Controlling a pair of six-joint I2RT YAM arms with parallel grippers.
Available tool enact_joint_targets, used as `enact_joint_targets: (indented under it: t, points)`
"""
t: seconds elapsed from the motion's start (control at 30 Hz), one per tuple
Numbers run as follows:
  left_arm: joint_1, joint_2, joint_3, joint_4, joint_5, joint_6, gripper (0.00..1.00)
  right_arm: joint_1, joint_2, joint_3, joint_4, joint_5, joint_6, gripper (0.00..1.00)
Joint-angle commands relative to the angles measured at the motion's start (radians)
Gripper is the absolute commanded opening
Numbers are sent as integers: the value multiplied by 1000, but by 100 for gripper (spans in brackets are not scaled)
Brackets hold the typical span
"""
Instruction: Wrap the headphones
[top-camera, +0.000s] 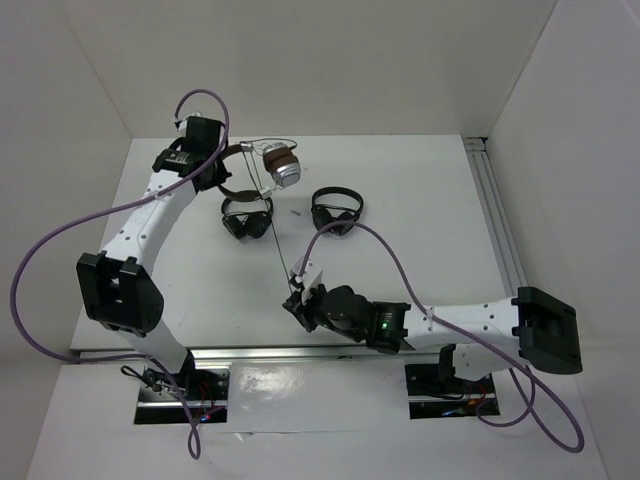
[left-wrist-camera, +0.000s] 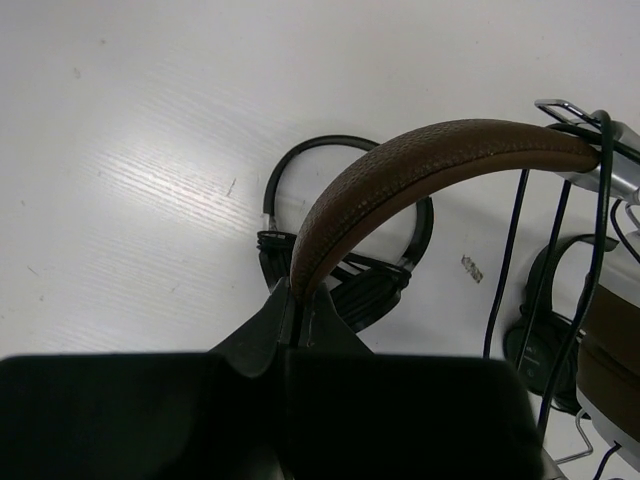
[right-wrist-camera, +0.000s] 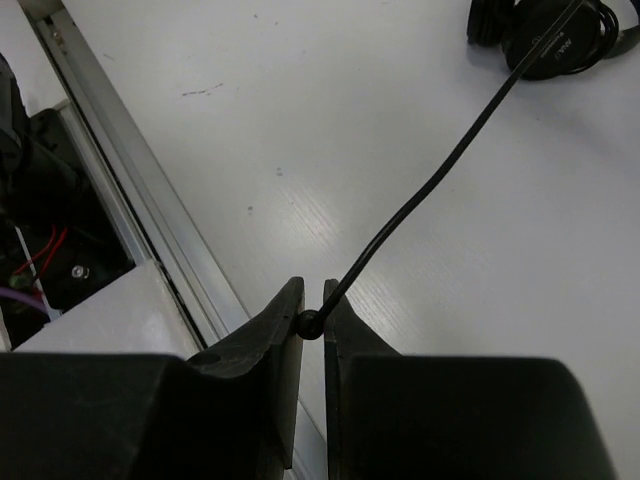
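The left gripper is seen clamped on the brown headband of the headphones, which are kept near the far left of the table, while their thin black cable is stretched straight to the right gripper and pinched between its fingers.

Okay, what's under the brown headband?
Beneath the headband, a small black headphone pair lies on the table; the left tool hides its lower part.

Black headphones left of second black pair, apart, on white table.
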Motion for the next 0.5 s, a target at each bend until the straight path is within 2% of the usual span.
enact_joint_targets:
  t: [0.0,0.17,0.3,0.47]
  points:
    - [9,0,17,108,17,-23,0,42,-21,73,-115,49,-67,0]
    - [18,0,17,108,51,-33,0,53,10,110,-126,25,-99,0]
    - [52,-24,-3,129,155,-42,0,53,56,130,-107,-25,-139,0]
    - [82,-15,-15,130,218,-51,0,53,90,171,-118,-63,-162,0]
